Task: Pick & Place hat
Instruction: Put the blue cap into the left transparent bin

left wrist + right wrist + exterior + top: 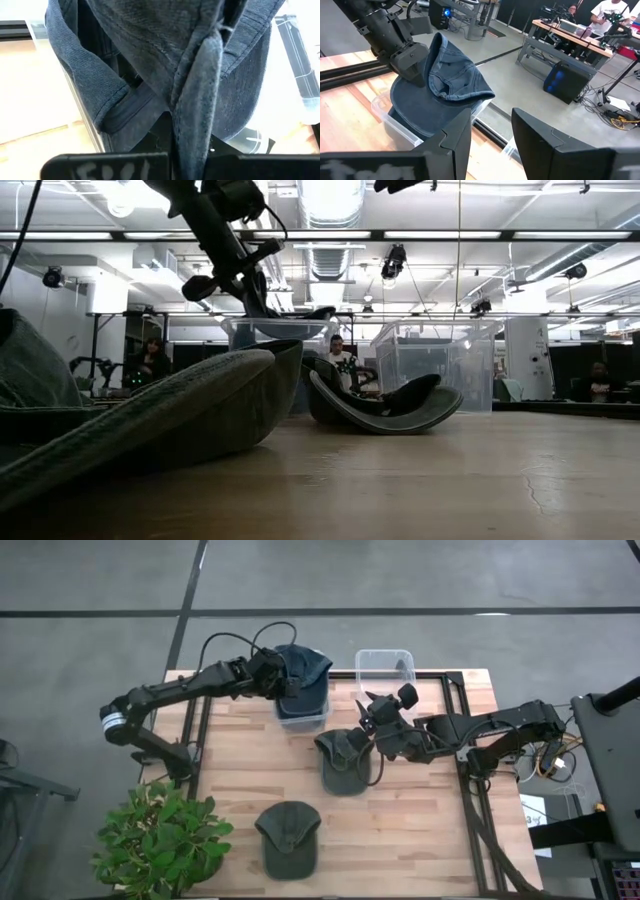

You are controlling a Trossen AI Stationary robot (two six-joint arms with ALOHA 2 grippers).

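The blue denim hat (300, 675) hangs over a clear bin (303, 712) at the counter's (420, 830) far edge, pinched in my left gripper (272, 675), clamped tight on its fabric. My right gripper (372, 725) hovers half open and empty near a green hat (345, 762) (another green hat (288, 838) lies nearer the plant (160, 840)).
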